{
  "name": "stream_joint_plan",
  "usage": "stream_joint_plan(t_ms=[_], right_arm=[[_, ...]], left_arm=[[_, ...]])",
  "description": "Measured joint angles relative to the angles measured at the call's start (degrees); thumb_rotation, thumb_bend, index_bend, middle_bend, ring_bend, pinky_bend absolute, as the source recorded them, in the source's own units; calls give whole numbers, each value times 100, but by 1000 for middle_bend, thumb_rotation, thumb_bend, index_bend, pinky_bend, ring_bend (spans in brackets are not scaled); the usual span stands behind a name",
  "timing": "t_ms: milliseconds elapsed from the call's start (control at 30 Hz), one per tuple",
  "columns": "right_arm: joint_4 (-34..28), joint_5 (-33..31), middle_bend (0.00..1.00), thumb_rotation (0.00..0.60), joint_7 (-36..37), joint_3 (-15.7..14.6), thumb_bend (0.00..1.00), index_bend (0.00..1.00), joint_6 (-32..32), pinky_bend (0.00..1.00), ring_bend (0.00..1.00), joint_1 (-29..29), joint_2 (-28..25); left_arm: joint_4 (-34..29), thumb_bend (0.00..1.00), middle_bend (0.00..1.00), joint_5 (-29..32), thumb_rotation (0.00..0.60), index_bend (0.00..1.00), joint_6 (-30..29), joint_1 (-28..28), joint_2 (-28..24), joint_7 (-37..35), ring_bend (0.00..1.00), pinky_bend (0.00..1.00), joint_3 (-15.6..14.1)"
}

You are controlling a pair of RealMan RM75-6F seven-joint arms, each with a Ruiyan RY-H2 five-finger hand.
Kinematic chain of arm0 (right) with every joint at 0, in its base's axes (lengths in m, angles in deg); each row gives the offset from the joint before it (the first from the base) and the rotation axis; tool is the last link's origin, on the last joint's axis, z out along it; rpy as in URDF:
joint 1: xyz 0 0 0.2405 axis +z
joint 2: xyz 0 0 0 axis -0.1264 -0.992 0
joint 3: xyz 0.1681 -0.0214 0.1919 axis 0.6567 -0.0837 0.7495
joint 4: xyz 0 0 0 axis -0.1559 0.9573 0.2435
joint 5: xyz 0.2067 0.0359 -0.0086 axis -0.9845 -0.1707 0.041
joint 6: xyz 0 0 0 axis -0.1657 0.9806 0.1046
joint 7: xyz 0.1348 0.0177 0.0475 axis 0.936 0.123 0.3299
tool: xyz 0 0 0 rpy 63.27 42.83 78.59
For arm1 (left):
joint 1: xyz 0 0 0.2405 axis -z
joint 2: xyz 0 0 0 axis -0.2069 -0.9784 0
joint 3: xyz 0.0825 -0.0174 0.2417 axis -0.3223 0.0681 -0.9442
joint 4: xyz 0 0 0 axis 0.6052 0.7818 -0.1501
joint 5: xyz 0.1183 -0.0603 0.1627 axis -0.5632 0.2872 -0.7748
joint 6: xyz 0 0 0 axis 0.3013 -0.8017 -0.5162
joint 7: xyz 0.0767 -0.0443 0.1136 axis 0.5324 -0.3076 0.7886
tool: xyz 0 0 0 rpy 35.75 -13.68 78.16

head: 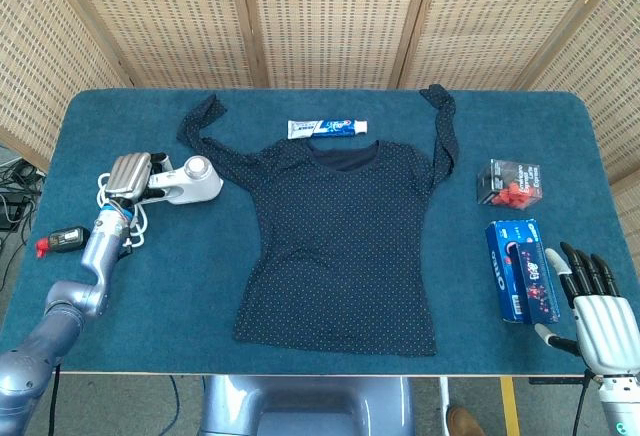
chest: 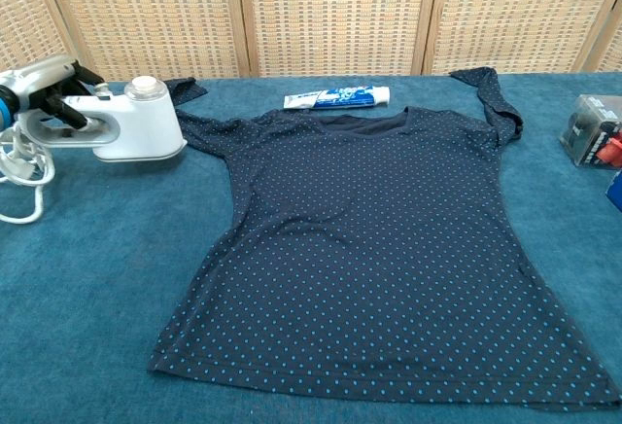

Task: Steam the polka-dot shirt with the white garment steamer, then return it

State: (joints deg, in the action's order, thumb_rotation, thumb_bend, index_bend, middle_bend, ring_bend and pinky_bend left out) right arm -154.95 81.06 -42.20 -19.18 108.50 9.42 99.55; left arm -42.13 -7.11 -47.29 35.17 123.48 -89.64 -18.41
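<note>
Steaming looked finished, and the return step was in hand: the white plastic garment steamer (head: 188, 180) was held just above the blue felt table (head: 330, 366) near its left edge, just off the left sleeve of the dark navy polka-dot shirt (head: 345, 246), which lay flat and spread across the middle of the table. The left hand (head: 130, 172) was wrapped around the steamer's handle, fingers curled over it, with the white coiled cord (chest: 19, 176) bunched beside it toward the left edge. From where I stood, the steamer's base seemed to be still a little above the felt. The next move, as I judged it, called for the steamer to touch down, the fingers to loosen without tipping it, then the arm to draw clear of the cord. The right hand (head: 598, 301) hovered by the front right corner, holding nothing, fingers spread, beside a blue biscuit box (head: 522, 270).
</note>
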Motion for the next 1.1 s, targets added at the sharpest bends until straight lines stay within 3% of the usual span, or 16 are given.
stream_joint_plan(t_ms=[67, 133, 233, 300, 333, 400, 533, 600, 900, 1100], right_arm=[[6, -14, 0, 600, 2, 3, 0, 71, -17, 0, 0, 7, 3], [13, -31, 0, 600, 10, 6, 0, 71, -35, 0, 0, 14, 4], [17, -40, 0, 600, 24, 11, 0, 71, -37, 0, 0, 17, 1], [17, -37, 0, 600, 42, 10, 0, 71, -36, 0, 0, 18, -4], [17, -29, 0, 600, 51, 8, 0, 71, -34, 0, 0, 17, -8], [15, -12, 0, 600, 67, 0, 0, 71, -28, 0, 0, 14, -16], [-1, 49, 0, 600, 71, -16, 0, 71, 11, 0, 0, 1, -26], [-13, 94, 0, 600, 70, -32, 0, 71, 33, 0, 0, -8, -30], [-65, 310, 0, 600, 88, -107, 0, 71, 133, 0, 0, -47, -61], [-93, 511, 0, 600, 206, -167, 0, 71, 282, 0, 0, -103, -127]], left_arm=[[143, 561, 792, -36, 600, 947, 55, 53, 123, -80, 714, 800, -14], [228, 471, 736, -67, 600, 868, 130, 92, 201, -144, 667, 741, -30], [325, 176, 455, -113, 600, 528, 213, 122, 284, -209, 464, 552, -60], [361, 21, 181, -129, 600, 244, 247, 121, 307, -223, 244, 369, -75], [378, 1, 77, -141, 600, 130, 287, 116, 314, -237, 148, 289, -87], [384, 0, 4, -169, 600, 24, 335, 107, 309, -284, 41, 186, -109], [289, 0, 0, -258, 600, 0, 203, 58, 227, -447, 0, 36, -156], [206, 0, 0, -304, 600, 0, 39, 19, 172, -542, 0, 7, -174], [-453, 0, 0, -545, 600, 0, -1182, -304, -216, -764, 0, 0, -247], [-1553, 0, 0, -649, 600, 0, -1725, -685, -838, -443, 0, 0, -336]])
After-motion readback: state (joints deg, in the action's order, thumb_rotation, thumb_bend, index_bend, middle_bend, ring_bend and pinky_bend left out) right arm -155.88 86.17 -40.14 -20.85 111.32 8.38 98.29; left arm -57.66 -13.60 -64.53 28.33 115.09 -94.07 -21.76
